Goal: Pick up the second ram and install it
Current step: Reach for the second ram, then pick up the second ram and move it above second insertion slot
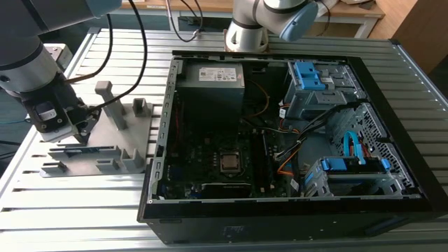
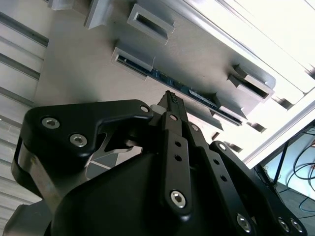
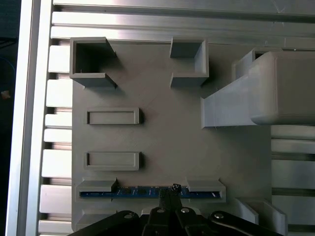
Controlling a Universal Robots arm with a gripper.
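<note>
The end effector [image 3: 168, 191] is poised at the second ram [image 3: 135, 192], which stands on edge in the gray holder tray [image 3: 162, 142] directly beneath it. I cannot tell whether it has closed on the stick. An off-centre hold could tilt the stick and jam it in its slots.

Robotics lab: slotted aluminium bench [image 1: 70, 210], opened PC case [image 1: 280, 231], bolted arm base [image 1: 246, 37], trailing cables [image 1: 144, 52].

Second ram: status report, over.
The gripper sits at mid-length of the second ram. Ram slotted in the gray holder tray. No obstruction seen.
</note>
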